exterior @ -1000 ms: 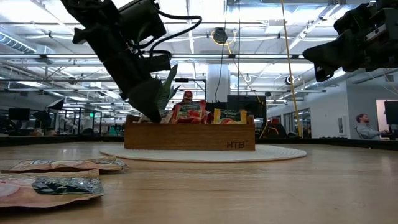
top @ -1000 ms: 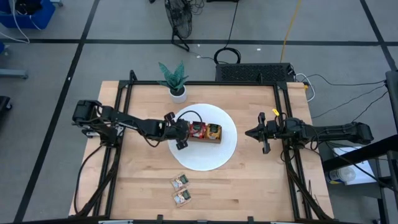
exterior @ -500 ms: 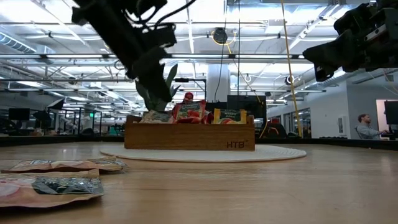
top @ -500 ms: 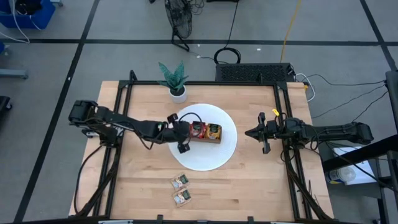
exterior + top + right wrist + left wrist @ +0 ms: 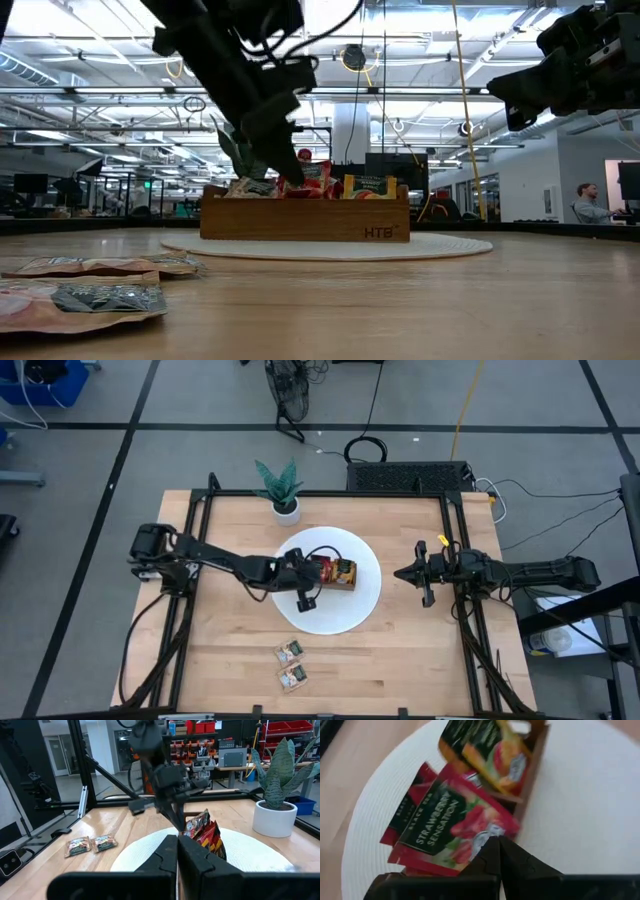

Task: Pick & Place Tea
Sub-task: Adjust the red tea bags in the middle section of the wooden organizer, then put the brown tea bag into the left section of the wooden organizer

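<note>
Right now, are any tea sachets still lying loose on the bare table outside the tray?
Yes: in the high view two pale beige sachets lie on the wood table, apart from the tray.

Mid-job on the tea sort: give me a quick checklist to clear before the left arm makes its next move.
1. Left gripper over the wooden tray: ok.
2. Left gripper's fingers look shut; anything held: cannot tell.
3. Red sachets seated flat in the tray: not ok, they stand tilted.
4. Two beige sachets on the table's near side, not yet picked: ok, reachable.
5. Right gripper parked beyond the white mat, shut: ok.
</note>
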You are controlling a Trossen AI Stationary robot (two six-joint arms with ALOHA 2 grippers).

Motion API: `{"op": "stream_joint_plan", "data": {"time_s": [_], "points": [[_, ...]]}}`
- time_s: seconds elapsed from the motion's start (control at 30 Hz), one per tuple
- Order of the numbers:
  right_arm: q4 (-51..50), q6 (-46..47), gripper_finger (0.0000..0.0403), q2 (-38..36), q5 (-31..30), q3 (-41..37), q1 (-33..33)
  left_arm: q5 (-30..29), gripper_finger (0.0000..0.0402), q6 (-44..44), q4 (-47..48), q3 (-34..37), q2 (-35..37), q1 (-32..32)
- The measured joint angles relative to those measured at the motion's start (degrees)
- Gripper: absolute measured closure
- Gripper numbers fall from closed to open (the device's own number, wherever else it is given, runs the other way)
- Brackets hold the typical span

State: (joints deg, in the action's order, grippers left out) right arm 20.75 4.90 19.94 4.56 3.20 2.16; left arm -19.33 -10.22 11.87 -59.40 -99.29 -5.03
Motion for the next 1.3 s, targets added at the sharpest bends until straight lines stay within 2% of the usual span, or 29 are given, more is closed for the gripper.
{"op": "stream_joint_plan", "data": {"time_s": [0.37, 0.53, 0.7, 0.9, 1.07, 1.3], "points": [[0.0, 0.0, 0.0399, 0.0, 0.0, 0.0, 0.0, 2.8, 0.0399, 0.0, -4.8, -0.2, -5.9, 2.5], [0.0, 0.0, 0.0399, 0.0, 0.0, 0.0, 0.0, 3.7, 0.0393, -0.3, -4.8, -0.2, -5.9, 2.8], [0.0, 0.0, 0.0399, 0.0, 0.0, 0.0, 0.0, 4.2, 0.0397, -0.3, -3.9, 0.0, -3.7, 2.7], [0.0, 0.0, 0.0399, 0.0, 0.0, 0.0, 0.0, 4.1, 0.0370, -0.3, -3.6, 0.2, -0.5, 2.7], [0.0, 0.0, 0.0399, 0.0, 0.0, 0.0, 0.0, 4.2, 0.0365, 1.5, -3.2, 0.2, 1.6, 2.5], [0.0, 0.0, 0.0398, 0.0, 0.0, 0.0, 0.0, 6.3, 0.0364, 6.3, 4.0, 0.1, 9.3, -3.2]]}}
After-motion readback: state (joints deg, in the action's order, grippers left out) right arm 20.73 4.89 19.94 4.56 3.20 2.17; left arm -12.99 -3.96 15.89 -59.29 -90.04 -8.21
